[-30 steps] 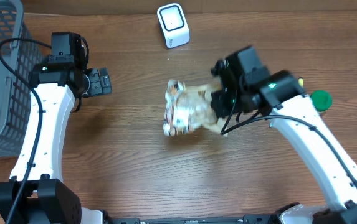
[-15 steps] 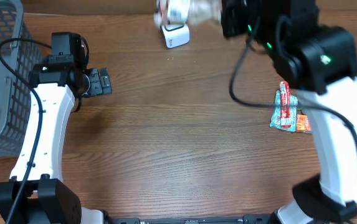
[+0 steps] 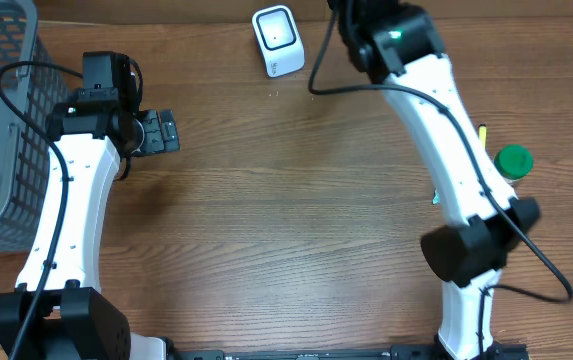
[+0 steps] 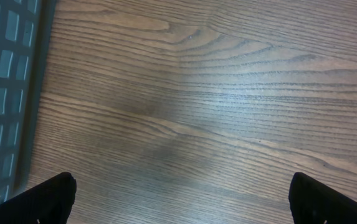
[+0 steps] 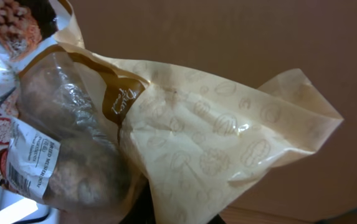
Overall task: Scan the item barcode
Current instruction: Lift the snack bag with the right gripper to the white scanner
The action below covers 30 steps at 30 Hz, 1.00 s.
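Pinching the dried mushroom bag [image 5: 166,124] tight, the right fingers [image 5: 138,214] are presenting it above the scanner [image 3: 278,40] at the desk's [image 3: 266,220] far edge, the left fingers [image 4: 47,199] are gaping empty, and the next move is probably calling for the barcode label [image 5: 25,168] to face the scanner.

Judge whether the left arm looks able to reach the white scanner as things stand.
Probably yes: the left end effector is open and empty, with only bare tabletop between it and the scanner; the right arm stands off to the scanner's right.

overhead faces straight down on the table [image 3: 266,250]; left wrist camera sits close above it.
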### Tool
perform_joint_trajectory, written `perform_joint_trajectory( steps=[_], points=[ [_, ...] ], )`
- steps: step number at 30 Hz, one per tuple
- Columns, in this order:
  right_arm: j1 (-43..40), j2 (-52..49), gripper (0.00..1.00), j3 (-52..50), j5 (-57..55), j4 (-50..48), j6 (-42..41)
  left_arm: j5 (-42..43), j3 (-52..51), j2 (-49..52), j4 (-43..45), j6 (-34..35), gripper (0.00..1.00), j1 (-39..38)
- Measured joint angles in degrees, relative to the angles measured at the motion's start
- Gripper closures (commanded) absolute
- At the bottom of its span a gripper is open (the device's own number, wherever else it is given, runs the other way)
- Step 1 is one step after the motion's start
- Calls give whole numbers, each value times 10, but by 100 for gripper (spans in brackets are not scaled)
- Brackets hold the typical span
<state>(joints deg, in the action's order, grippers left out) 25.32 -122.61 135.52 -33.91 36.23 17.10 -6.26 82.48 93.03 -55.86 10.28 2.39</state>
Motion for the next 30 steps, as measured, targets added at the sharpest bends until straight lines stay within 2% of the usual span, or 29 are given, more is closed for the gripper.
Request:
perform_joint_trajectory(
  steps=[11, 17, 25, 30],
  points=[
    [40, -151, 96, 0, -168, -181, 78, 0, 0, 0, 0, 0, 0, 0],
    [67, -212, 96, 0, -221, -308, 171, 0, 0, 0, 0, 0, 0, 0],
    [70, -264, 96, 0, -253, -357, 306, 0, 0, 0, 0, 0, 0, 0],
    [70, -278, 96, 0, -256, -355, 339, 0, 0, 0, 0, 0, 0, 0]
  ],
)
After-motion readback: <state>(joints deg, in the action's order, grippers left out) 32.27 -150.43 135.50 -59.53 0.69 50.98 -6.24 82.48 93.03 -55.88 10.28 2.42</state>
